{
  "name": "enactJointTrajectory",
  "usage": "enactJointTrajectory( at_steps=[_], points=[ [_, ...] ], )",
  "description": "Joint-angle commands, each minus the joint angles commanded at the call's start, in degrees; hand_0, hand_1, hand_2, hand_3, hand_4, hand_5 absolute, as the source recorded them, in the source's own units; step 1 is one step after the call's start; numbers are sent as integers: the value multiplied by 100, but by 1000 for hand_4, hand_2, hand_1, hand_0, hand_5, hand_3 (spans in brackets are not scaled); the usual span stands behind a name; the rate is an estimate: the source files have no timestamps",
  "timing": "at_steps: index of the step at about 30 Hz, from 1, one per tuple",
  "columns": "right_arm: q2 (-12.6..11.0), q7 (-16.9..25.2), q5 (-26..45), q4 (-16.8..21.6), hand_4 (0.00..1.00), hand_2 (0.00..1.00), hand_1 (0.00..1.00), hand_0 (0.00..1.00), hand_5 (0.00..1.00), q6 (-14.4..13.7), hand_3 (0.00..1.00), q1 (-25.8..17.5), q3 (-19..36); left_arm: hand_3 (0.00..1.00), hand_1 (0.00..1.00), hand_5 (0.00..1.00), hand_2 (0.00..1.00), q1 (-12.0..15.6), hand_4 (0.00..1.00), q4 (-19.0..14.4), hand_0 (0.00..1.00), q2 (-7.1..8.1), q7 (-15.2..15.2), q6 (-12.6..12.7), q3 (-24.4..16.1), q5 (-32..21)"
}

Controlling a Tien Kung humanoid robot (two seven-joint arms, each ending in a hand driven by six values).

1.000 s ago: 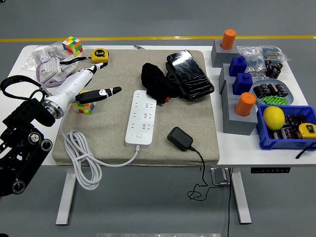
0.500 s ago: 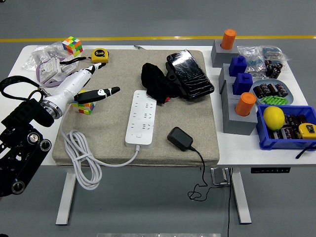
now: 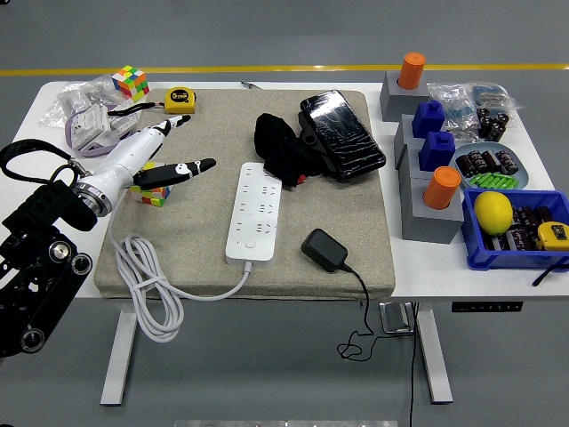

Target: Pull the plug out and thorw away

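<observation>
Mat [image 3: 204, 258] on table [image 3: 444, 267] centre. Strip [image 3: 253, 213] mid-mat; plug [image 3: 325, 250] just right, near mat's front edge. Phone [image 3: 342, 133] at mat's rear right. Bin [image 3: 498, 249] at table's right edge; cube [image 3: 131, 82] rear left corner.

My one camera sits high on my side, looking forward and down over the whole surface [image 3: 267, 294] from some way off.

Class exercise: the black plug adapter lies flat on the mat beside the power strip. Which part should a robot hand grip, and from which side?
Grip the black plug adapter across its blocky body from above, not by its thin cable. It lies flat and unplugged right of the power strip, with open mat around it.
</observation>
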Motion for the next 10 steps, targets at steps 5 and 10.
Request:
enactJointTrajectory(
  at_steps=[5, 10],
  points=[
    [-11, -6, 16, 12, 998, 672, 660, 575, 476, -27, 592, 16, -7, 998, 998, 927, 998, 23, 998, -2, 998, 11, 1, -1, -12, 7],
    [-12, -12, 19, 12, 998, 671, 660, 574, 480, -31, 590, 14, -22, 998, 998, 926, 998, 39, 998, -18, 998, 15, 3, 4, -33, 11]
  ],
)
